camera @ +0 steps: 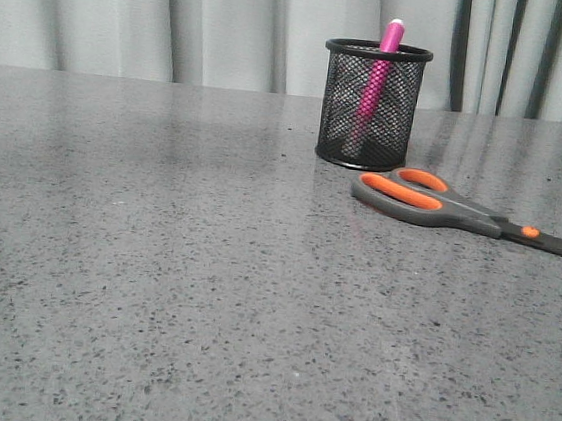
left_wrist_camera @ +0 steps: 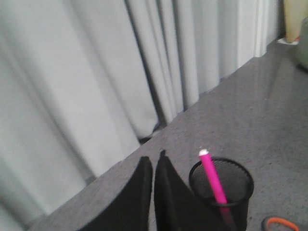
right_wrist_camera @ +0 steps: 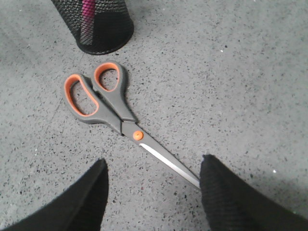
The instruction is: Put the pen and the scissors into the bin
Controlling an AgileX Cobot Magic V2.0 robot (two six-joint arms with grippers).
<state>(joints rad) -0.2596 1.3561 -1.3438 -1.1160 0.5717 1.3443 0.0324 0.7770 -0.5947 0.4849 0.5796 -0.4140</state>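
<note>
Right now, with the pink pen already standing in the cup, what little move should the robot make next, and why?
Probably lower the right gripper onto the scissors and close on them. The pen is already in the bin, while the scissors lie flat on the table beside it. The right fingers are spread open just above the blades; the left gripper is shut and empty.

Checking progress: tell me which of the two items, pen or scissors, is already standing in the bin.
The pen: it stands tilted inside the bin. The scissors lie flat on the table beside it.
</note>
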